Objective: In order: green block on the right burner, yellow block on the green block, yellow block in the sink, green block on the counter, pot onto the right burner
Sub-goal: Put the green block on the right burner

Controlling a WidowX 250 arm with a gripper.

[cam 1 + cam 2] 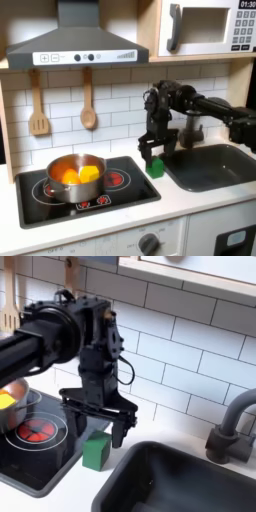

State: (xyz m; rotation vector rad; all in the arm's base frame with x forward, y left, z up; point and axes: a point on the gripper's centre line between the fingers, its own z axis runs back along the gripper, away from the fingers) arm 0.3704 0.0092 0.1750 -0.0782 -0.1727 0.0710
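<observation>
Jaws (98, 419) hang spread and released just above the green block (97, 450), which sits on the worktop (190, 200) between the cooktop (135, 187) and the sink (215, 165). Judging by this, no step is done: the yellow block (89, 173) lies in the pot (76, 178), which hides its lower part.

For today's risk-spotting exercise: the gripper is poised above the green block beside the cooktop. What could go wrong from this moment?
1. The green block sits on the counter between the cooktop and the sink. An off-centre grasp by the open gripper might nudge it into the basin.
2. The fingers might catch the cooktop's raised edge as they descend.
3. The pot occupies the burner at the first exterior view's left, so carrying the block too far could bump it.
</observation>
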